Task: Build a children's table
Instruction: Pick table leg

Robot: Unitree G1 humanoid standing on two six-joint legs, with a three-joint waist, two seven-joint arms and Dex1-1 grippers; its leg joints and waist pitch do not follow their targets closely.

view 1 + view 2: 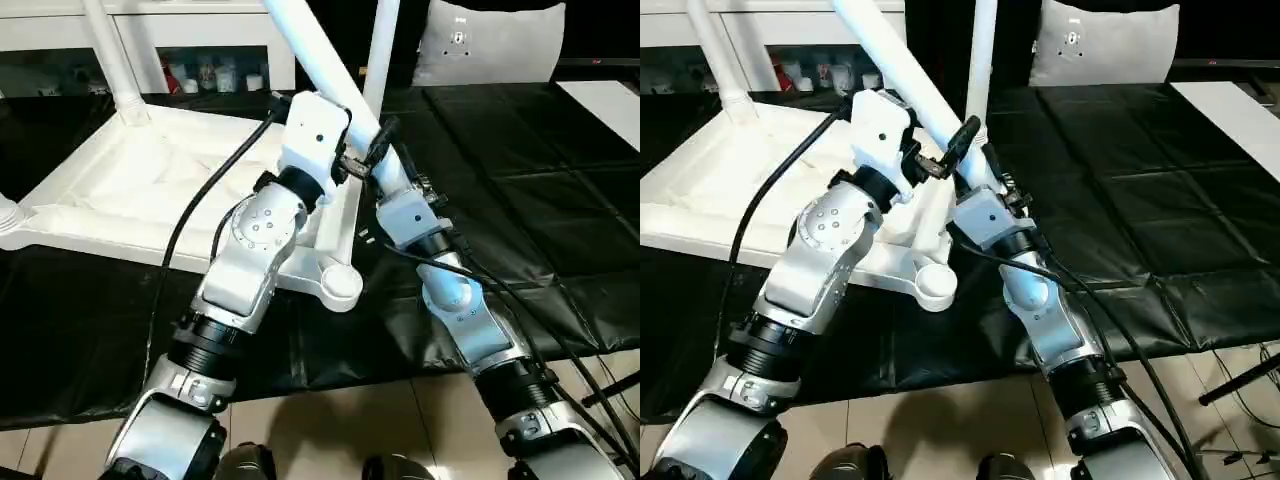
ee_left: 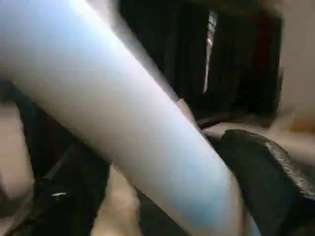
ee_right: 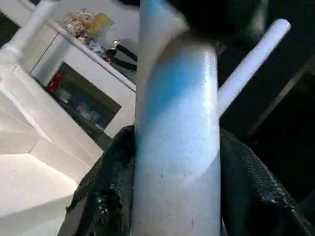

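Pinching a slanted table leg (image 1: 318, 52) with our right hand (image 3: 172, 187); our left hand (image 1: 345, 160) beside it, grip unclear.

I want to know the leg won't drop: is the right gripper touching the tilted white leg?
Touching. In the right wrist view the right gripper's black fingers press against both sides of the tilted leg, no gap showing.

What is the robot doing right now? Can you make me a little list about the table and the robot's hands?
Table top: white, upside down on the black cover
Legs standing in sockets: two, at the far corners
Near corner socket: empty
Tilted leg: a white tube, leaning over the table top
Right hand: closed around the tilted leg
Left hand: against the same leg, grip unclear
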